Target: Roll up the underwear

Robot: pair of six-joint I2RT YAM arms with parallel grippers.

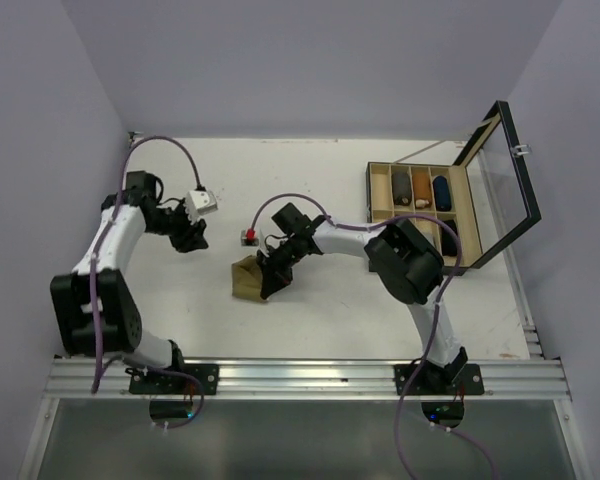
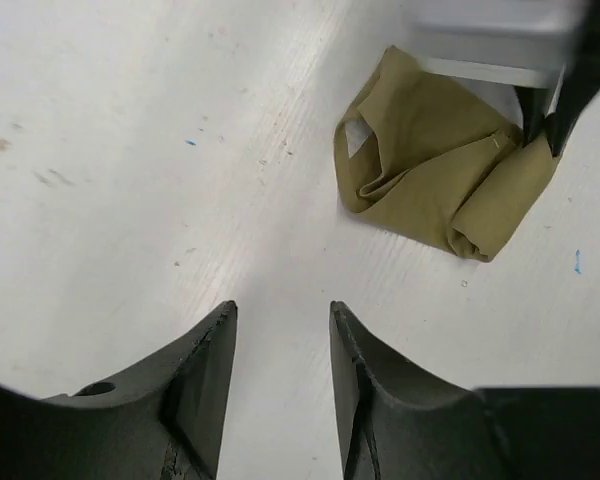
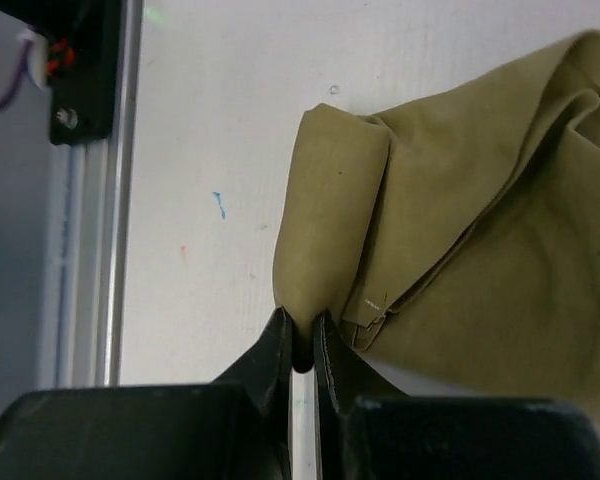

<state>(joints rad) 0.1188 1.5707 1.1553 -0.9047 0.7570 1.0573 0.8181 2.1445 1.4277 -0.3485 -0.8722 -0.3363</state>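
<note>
The olive-tan underwear (image 1: 246,279) lies crumpled and partly folded on the white table, near the middle. My right gripper (image 1: 276,272) is at its right side and is shut on a folded edge of the cloth (image 3: 330,210), pinched between the fingertips (image 3: 302,322). My left gripper (image 1: 192,240) hovers to the left of the underwear, apart from it. In the left wrist view its jaws (image 2: 281,312) stand open over bare table with nothing between them, and the underwear (image 2: 420,160) lies ahead to the upper right. Only this one olive-tan garment lies loose on the table.
A wooden compartment box (image 1: 379,192) with its glass lid (image 1: 502,180) raised stands at the back right, holding several rolled items. The small grey thing with a red top (image 1: 248,237) is my right arm's wrist camera. The metal rail (image 1: 300,375) runs along the near edge.
</note>
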